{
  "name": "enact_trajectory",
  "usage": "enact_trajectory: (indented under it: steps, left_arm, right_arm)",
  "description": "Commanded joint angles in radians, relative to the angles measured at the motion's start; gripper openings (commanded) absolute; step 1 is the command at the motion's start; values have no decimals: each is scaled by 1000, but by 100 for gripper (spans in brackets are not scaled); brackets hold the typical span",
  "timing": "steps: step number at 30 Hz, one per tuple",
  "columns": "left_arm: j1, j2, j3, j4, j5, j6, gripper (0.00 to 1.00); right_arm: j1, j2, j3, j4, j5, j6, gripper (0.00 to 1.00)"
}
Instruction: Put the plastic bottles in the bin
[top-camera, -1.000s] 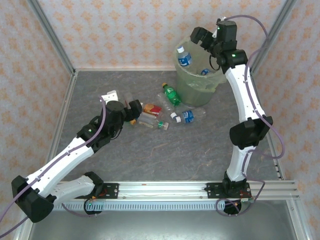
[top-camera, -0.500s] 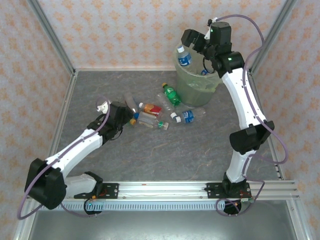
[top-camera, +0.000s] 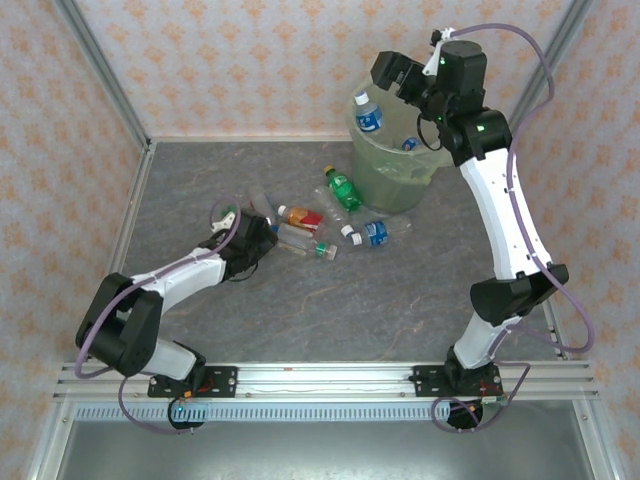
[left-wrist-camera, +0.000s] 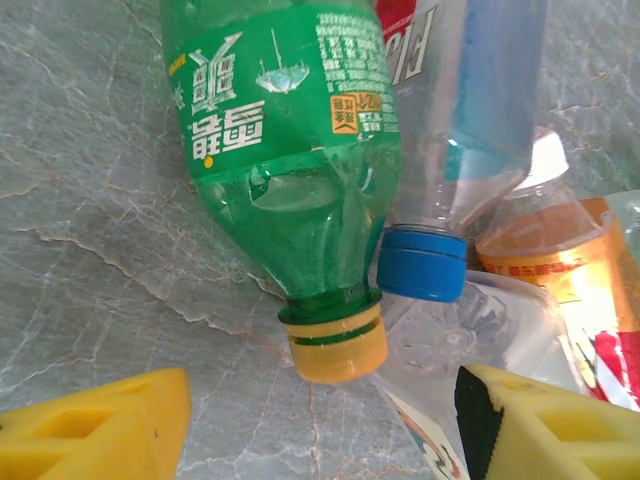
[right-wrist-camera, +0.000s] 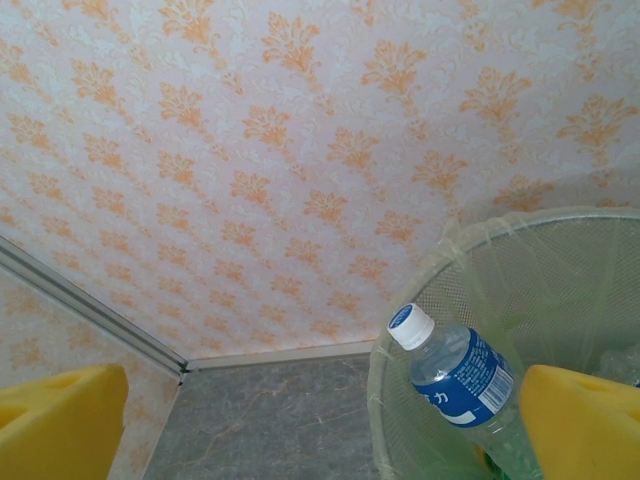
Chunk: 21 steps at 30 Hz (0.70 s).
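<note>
My left tool (left-wrist-camera: 320, 440) is closing but still gripping nothing. Its fingers are flanking the cap end of a yellow-capped green bottle (left-wrist-camera: 280, 150), which is lying on the tabletop (left-wrist-camera: 90, 250) against a blue-capped clear bottle (left-wrist-camera: 470, 120). My right tool (right-wrist-camera: 320, 430) is hanging wide and empty by the rim of the bin (right-wrist-camera: 470, 235). Inside the bin, a blue-labelled bottle (right-wrist-camera: 455, 375) is leaning on the wall.

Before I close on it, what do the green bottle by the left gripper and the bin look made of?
The green bottle looks like thin, glossy, translucent plastic: its wall is dented and shiny. Its yellow cap seems opaque, duller plastic. The bin is probably metal mesh, lined with a pale-green translucent plastic bag; a mesh pattern shows in its wall.
</note>
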Motion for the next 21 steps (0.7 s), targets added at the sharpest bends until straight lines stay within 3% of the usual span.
enact_trajectory:
  steps: [1,5,14,19,21]
  left_arm:
    - [16,41,-1,77,20,-5,70]
    - [30,93,16,96,20,7,64]
    - [42,164,23,121,3,52,59]
    - [42,159,24,115,-22,102,47]
    - [41,149,26,101,-35,120,38]
  right_arm:
    - [6,-21,-16,9,15,-15,99]
    - [6,-30,-27,6,24,-21,100]
    - [6,-39,-28,-5,33,-31,100]
    - [6,-42,-33,-6,26,-29,100]
    - [7,-42,-38,-4,24,-24,100]
